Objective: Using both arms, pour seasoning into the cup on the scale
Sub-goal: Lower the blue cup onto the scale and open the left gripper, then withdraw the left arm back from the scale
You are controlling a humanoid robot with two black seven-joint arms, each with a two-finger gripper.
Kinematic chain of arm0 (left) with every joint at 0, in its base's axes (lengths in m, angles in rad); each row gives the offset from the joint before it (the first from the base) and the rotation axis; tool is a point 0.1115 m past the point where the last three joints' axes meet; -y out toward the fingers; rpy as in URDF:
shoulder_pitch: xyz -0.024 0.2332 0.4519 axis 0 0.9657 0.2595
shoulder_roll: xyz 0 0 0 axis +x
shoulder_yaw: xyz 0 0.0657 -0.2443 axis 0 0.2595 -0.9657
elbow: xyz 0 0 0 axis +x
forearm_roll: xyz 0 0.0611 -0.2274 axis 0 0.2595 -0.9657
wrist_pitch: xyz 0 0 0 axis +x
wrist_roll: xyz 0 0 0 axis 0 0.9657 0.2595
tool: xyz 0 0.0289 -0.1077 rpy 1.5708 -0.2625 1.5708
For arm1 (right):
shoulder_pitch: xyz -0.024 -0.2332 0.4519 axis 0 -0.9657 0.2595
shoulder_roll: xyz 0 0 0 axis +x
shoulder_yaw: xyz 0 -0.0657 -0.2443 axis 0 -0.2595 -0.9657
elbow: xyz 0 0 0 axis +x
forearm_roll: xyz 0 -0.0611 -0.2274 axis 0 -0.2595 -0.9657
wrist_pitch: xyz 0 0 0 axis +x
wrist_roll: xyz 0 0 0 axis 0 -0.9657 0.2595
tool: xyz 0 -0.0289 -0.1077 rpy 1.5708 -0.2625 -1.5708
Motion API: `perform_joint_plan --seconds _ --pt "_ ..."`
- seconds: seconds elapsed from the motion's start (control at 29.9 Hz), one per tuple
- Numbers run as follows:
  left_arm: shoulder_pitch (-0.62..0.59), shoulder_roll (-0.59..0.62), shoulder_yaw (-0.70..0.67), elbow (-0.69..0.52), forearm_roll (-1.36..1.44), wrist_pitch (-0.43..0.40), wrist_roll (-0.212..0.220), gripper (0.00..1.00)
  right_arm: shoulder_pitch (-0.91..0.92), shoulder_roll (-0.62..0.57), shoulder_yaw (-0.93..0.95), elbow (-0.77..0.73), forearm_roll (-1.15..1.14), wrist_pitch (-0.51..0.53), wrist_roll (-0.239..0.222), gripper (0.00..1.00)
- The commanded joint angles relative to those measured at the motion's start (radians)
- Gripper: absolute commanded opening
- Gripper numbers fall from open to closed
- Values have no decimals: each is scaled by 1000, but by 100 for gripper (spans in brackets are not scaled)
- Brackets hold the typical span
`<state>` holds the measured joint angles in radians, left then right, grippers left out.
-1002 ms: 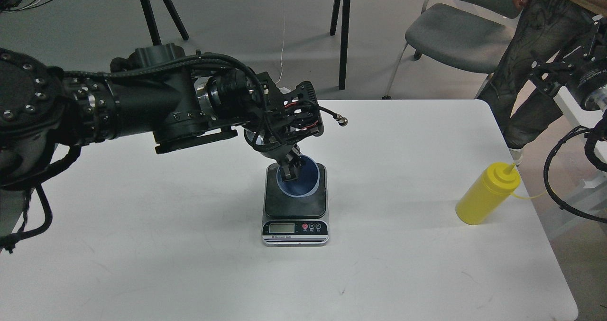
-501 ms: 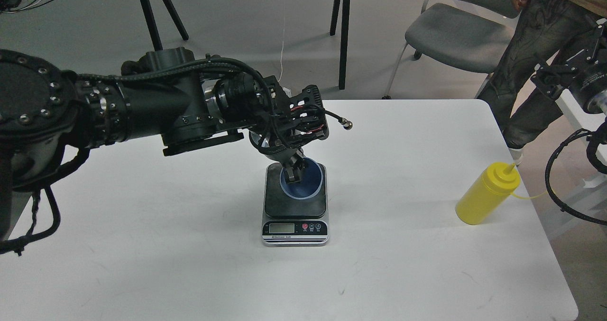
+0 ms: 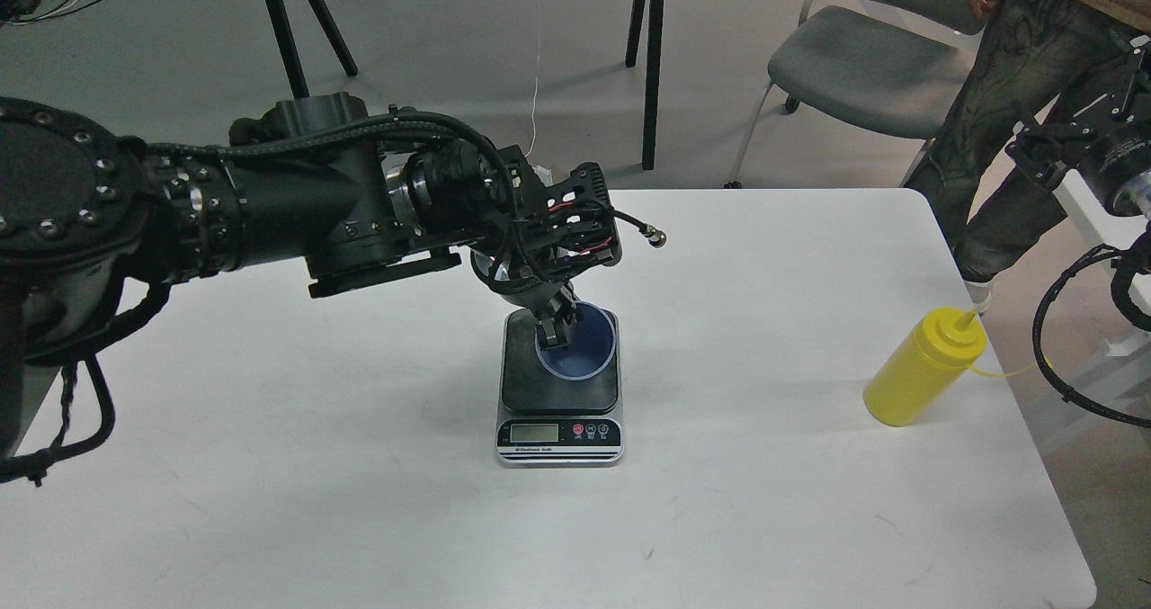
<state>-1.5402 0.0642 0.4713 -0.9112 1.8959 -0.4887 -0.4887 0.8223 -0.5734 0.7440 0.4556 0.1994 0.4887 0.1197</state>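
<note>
Here our left gripper (image 3: 555, 323) pinches the blue cup's (image 3: 580, 348) rim over the kitchen scale (image 3: 559, 393) — our right gripper is open and empty.

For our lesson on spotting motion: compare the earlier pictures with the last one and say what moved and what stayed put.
The left gripper, its fingers pinching the cup at its rim, shifted a little to the right, and the cup moved with it across the scale; the left arm lowered slightly. The right gripper at the right edge drifted a touch. The seasoning bottle and the scale stayed where they were.
</note>
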Motion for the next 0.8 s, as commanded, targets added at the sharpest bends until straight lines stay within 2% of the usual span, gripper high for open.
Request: perform_joint_plan --seconds 0.0,0.17,0.43,0.6,0.77 --pt "3 0 -6 21 -5 0 0 31 0 0 0 0 0 0 0 100" --pt "2 -1 -14 34 -12 0 0 38 0 0 0 1 0 0 0 100" --pt "-1 8 -17 35 -17 0 0 38 0 0 0 0 0 0 0 100" --pt "-11 -1 -25 101 -98 0 0 40 0 0 0 0 0 0 0 100" --pt "-29 5 -48 114 -144 0 0 42 0 -2 0 1 0 0 0 100"
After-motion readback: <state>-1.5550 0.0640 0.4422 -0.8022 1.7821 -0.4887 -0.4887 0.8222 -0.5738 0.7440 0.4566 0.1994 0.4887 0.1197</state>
